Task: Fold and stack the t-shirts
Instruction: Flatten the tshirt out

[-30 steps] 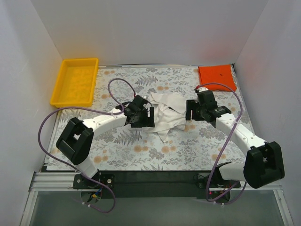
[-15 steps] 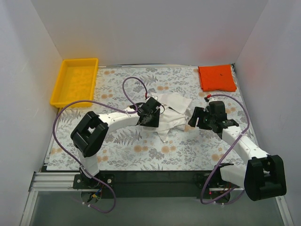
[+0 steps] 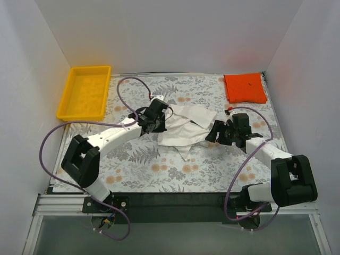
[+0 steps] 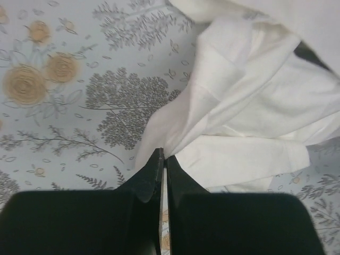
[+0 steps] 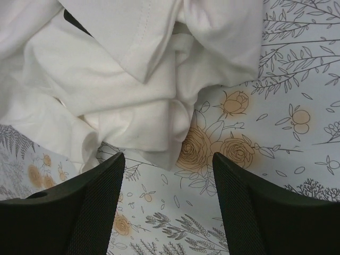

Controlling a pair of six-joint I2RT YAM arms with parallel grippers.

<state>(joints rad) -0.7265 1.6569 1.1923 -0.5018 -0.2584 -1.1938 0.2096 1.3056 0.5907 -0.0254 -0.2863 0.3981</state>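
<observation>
White t-shirt [image 3: 186, 125] lies crumpled mid-table [image 3: 149, 172], its long axis running roughly left to right, with one loose corner pointing toward the arm bases. I see the left gripper [image 4: 162, 155] with its fingers pressed together on a fold at the shirt's left edge. The right gripper [image 5: 167, 158] hangs at the shirt's right edge, fingers well apart and holding nothing. The orange-red t-shirt [image 3: 245, 88] sits folded square in the far right corner, edges parallel to the table's.
</observation>
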